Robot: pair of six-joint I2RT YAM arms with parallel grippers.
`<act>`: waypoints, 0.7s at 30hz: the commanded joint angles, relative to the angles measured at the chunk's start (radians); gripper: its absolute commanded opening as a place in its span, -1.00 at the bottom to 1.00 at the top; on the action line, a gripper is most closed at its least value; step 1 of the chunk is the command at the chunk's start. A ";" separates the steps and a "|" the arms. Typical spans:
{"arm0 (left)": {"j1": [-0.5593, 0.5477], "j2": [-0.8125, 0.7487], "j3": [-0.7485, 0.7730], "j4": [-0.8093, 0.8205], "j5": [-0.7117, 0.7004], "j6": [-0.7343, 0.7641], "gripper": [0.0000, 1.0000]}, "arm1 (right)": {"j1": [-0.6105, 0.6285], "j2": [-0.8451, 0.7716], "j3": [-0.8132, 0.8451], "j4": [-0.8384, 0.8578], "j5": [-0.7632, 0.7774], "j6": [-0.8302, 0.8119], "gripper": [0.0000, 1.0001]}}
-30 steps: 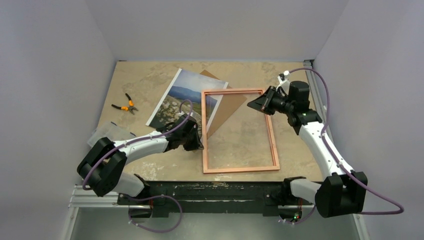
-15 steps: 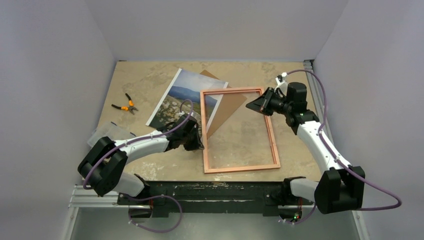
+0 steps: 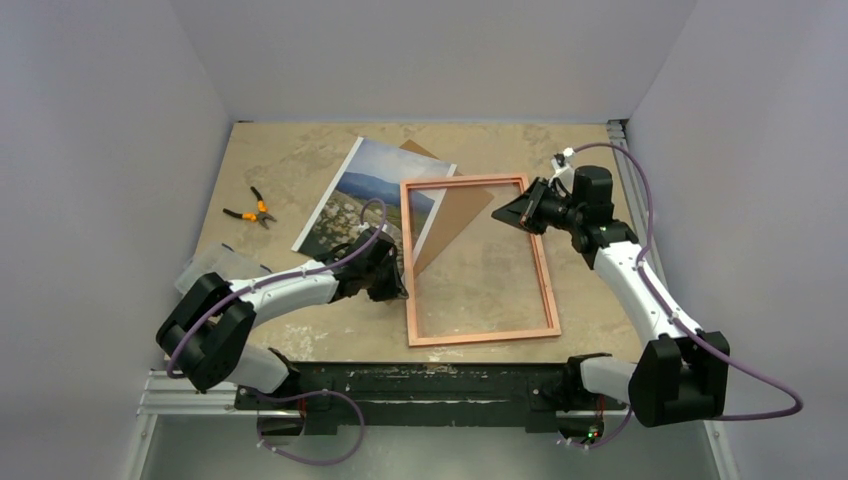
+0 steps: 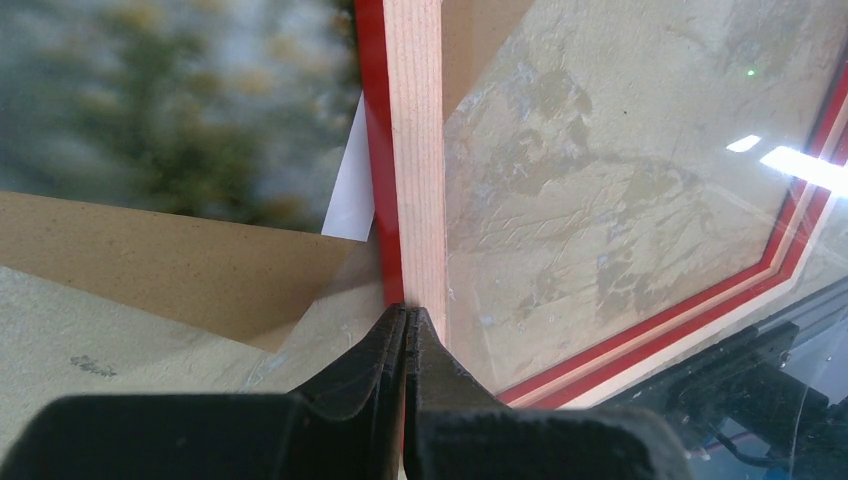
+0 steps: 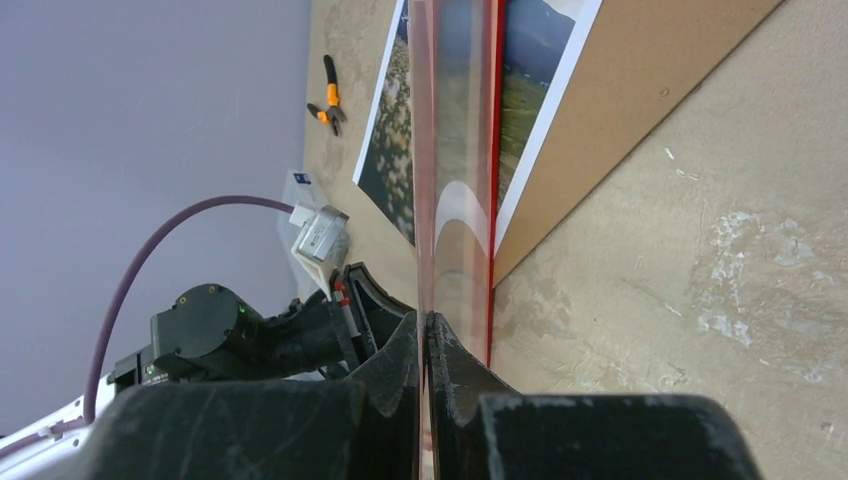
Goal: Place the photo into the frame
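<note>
Mottled beige table (image 3: 290, 160): I have left gripper (image 3: 398, 283) and right gripper (image 3: 515, 210) clamped on opposite long rails of the thin red-and-wood rectangular frame (image 3: 480, 338). Rectangular landscape paper photo (image 3: 365, 190) lies far-left, partly beneath it.

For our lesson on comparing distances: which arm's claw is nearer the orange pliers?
Left. The left claw grips the left rail of the frame, on the side toward the pliers; the right claw grips its far right corner, further off.
</note>
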 commanded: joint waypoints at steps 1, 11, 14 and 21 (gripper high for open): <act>0.000 0.061 -0.035 -0.160 -0.106 0.045 -1.00 | 0.005 0.001 -0.016 0.056 -0.021 0.037 -1.00; 0.000 0.056 -0.033 -0.171 -0.112 0.046 -1.00 | 0.006 0.004 -0.039 0.064 -0.044 0.072 -1.00; 0.000 0.057 -0.031 -0.174 -0.111 0.046 -1.00 | 0.006 0.009 -0.040 0.042 -0.035 0.054 -1.00; -0.001 0.058 -0.030 -0.178 -0.114 0.048 -1.00 | 0.006 0.026 -0.056 -0.007 -0.011 -0.051 -1.00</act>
